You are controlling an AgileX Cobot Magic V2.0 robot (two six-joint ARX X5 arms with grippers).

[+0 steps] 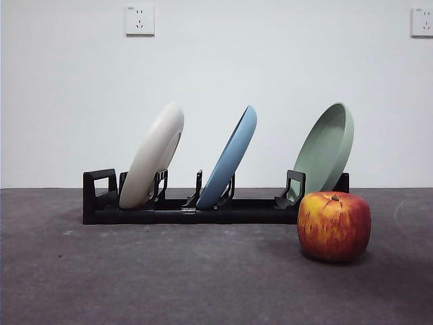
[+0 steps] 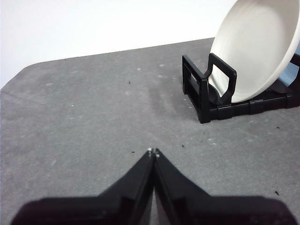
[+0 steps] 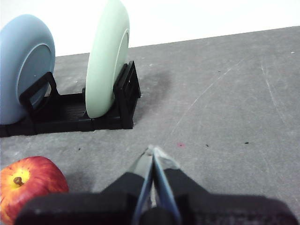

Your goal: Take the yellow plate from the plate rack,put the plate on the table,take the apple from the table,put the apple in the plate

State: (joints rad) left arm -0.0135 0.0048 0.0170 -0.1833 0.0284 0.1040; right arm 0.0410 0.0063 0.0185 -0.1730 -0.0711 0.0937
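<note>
Leaning in its slot at the left end of the plate rack (image 1: 196,210), the yellow plate (image 1: 153,157) had not been lifted, and neither arm showed in the front view. Next along stood a blue plate (image 1: 231,158), then a green plate (image 1: 327,150) at the right end, all three tilted the same way against their prongs, which is what kept them upright and apart. The apple (image 1: 334,225) sat on the tabletop (image 1: 169,277) near the camera, just in front of the rack's right end, stem up.

The left pincer (image 2: 153,151) was pressed shut on nothing, hovering over bare tabletop with the yellow plate and the rack's looped end bracket (image 2: 220,79) ahead of it. That made it the likely arm for the plate, I'd say. The right pincer (image 3: 153,151) was closed and empty too, with the apple close beside it and the green plate beyond.

Nothing had begun, by the look of it. The first lift would need the left pincer opened wide enough for the plate's rim.
</note>
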